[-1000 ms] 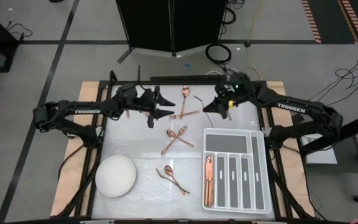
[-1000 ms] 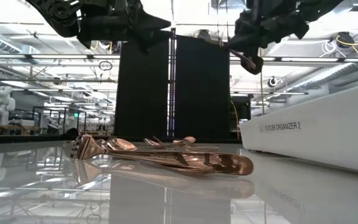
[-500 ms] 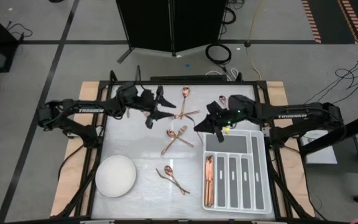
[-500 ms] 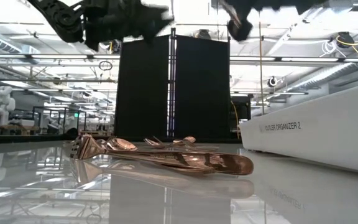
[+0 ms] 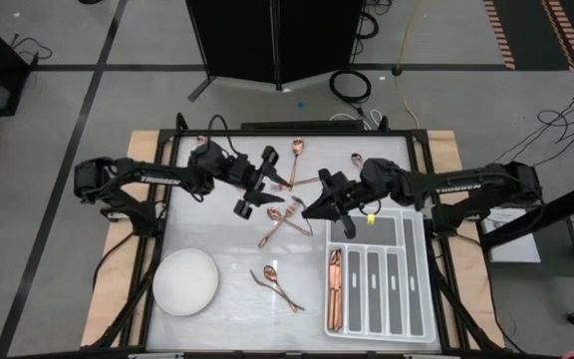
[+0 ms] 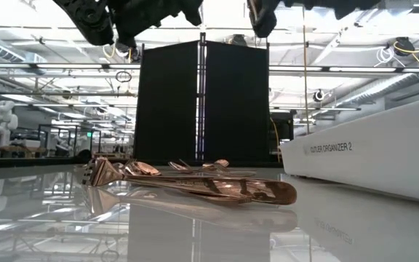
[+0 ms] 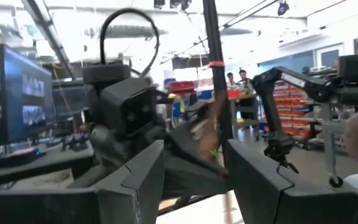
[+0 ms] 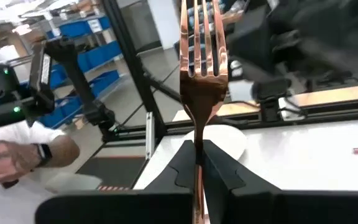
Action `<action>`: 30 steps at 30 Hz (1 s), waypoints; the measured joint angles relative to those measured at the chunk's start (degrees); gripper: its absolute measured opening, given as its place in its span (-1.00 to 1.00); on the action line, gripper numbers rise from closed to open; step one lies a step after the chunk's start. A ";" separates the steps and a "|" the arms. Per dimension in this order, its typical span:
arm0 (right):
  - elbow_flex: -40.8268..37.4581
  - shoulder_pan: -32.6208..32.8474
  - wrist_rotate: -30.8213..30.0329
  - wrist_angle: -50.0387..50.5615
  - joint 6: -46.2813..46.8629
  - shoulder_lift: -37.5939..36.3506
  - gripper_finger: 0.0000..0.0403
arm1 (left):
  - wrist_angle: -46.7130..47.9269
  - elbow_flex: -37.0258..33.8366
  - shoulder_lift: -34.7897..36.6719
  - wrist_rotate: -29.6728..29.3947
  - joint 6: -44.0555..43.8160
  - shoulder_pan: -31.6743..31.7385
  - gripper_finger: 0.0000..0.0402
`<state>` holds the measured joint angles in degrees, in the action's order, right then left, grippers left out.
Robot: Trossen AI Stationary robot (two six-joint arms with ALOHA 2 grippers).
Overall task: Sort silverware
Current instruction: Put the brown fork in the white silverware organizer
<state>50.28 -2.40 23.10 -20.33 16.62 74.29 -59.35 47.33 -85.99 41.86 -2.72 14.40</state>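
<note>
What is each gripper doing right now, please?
Left gripper: open, empty, above the table.
Right gripper: shut on a fork.

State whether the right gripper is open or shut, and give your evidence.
Shut. In the right wrist view the right gripper has its fingers pressed against the handle of a copper fork.
</note>
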 joint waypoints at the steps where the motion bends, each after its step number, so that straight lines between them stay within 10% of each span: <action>1: 0.00 -0.14 1.23 -1.06 -0.21 0.76 -1.00 | 0.79 0.46 -0.28 -0.02 -0.02 0.06 -0.14; 22: 0.00 -4.10 2.99 -5.94 0.22 4.41 -1.00 | 2.93 3.28 -1.04 2.65 0.07 -1.91 -0.15; 30: 0.00 -4.47 3.01 -6.97 0.48 4.41 -1.00 | 3.08 4.69 -1.04 1.32 0.12 -1.91 -0.51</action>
<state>50.28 -6.87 26.11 -27.30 17.10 78.70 -56.26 52.02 -87.02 43.19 -2.61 12.49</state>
